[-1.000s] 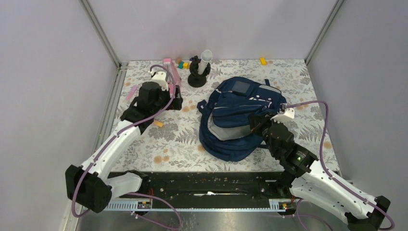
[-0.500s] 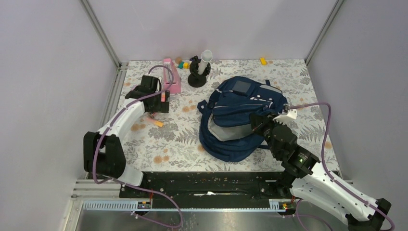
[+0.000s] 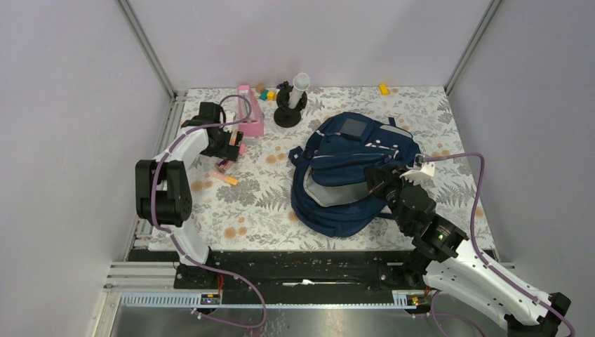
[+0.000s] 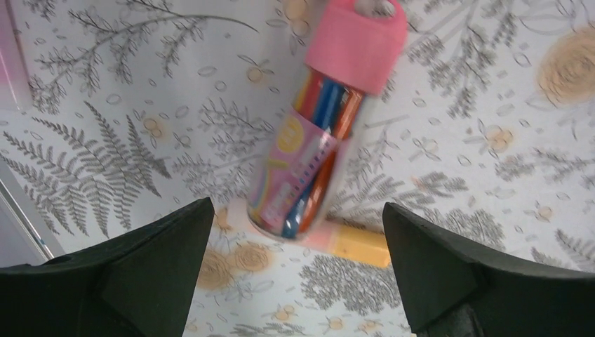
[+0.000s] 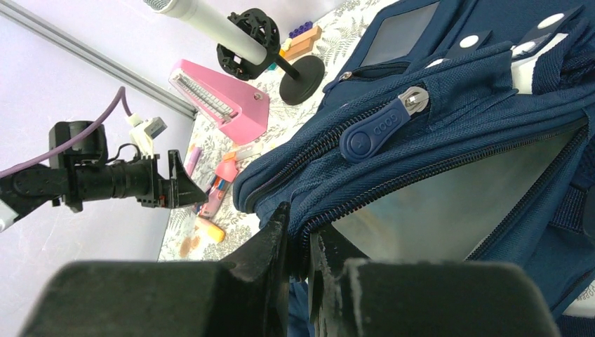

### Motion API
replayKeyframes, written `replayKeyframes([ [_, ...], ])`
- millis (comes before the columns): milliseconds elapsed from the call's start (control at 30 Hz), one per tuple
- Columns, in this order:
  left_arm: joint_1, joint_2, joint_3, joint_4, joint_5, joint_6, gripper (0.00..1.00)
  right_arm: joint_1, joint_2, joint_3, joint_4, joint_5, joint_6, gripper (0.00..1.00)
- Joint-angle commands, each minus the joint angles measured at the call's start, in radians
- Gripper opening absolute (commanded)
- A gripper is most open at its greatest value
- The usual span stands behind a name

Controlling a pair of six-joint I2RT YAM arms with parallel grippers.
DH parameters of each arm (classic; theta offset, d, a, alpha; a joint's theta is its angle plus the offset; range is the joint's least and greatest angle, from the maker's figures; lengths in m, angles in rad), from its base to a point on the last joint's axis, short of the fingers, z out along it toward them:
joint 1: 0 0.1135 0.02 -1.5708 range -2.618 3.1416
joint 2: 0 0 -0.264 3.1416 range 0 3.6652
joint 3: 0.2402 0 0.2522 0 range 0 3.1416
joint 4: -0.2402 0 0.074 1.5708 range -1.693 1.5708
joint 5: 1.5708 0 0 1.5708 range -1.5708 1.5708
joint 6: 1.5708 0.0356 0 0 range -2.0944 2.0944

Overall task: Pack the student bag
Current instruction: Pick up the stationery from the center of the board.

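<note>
**Left claw above pen tube, right claw holding bag mouth**

Left claw (image 4: pixel 296 210): jaws spread wide, empty, hanging over the pen tube (image 4: pixel 309 154). The tube lies on the tabletop (image 4: pixel 105 105), slightly askew to the jaws, with an orange block (image 4: pixel 359 247) touching its lower end.

Right claw (image 5: pixel 298 242): pinched shut on the zip edge of the student bag (image 3: pixel 337 182). The bag lies centre-right on the tabletop, mouth pulled open, grey lining showing.

Risks:
- The round, slick tube may roll or twist out as the jaws close.
- The block may get caught in the same pinch.
- The fabric could slip from the right claw and let the mouth collapse.
</note>
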Motion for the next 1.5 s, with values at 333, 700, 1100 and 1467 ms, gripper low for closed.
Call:
replayKeyframes([
  [333,0.022,0.22,0.18,-0.037,0.053,0.025,0.72,-0.003,0.004,0.05,0.13,0.02,0.004,0.0],
  [700,0.021,0.249,0.188,-0.038,0.012,0.012,0.39,-0.003,0.013,0.041,0.135,0.006,0.032,0.0],
  [1100,0.015,0.006,0.156,0.019,0.101,-0.014,0.07,-0.004,0.003,0.053,0.116,0.014,0.02,0.0],
  [1467,-0.102,-0.476,-0.082,0.064,0.218,-0.17,0.07,-0.003,0.011,0.068,0.125,0.009,0.012,0.0],
])
